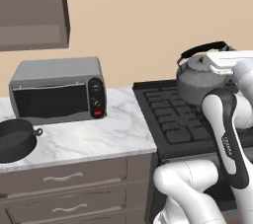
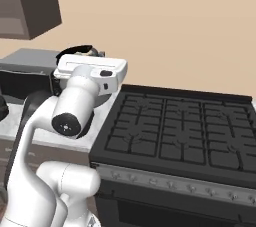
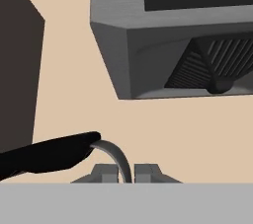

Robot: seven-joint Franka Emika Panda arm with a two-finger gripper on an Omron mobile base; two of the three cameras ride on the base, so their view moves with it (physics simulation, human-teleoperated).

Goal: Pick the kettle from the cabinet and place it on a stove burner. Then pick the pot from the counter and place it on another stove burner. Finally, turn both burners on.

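The grey kettle (image 1: 196, 77) is held upright in the air near the border of the counter and the black stove, its arched black handle (image 1: 205, 48) on top. It does not rest on the grate. My gripper (image 3: 126, 172) is shut on the kettle's handle (image 3: 54, 154), where the grey handle bracket passes between the fingertips. From the right base view, my white hand (image 2: 92, 68) hides the kettle body and leaves its handle (image 2: 75, 50) showing. The dark pot (image 1: 15, 140) lies on the marble counter (image 1: 104, 136) at the far left. The brown cabinet (image 1: 32, 11) hangs at the upper left.
A grey toaster oven (image 1: 57, 90) stands on the counter between the pot and the stove. Brown drawers (image 1: 69, 178) run under the counter. A grey range hood (image 3: 188, 45) hangs above. The burners (image 2: 180, 126) are bare, with knobs (image 2: 170, 185) along the stove front.
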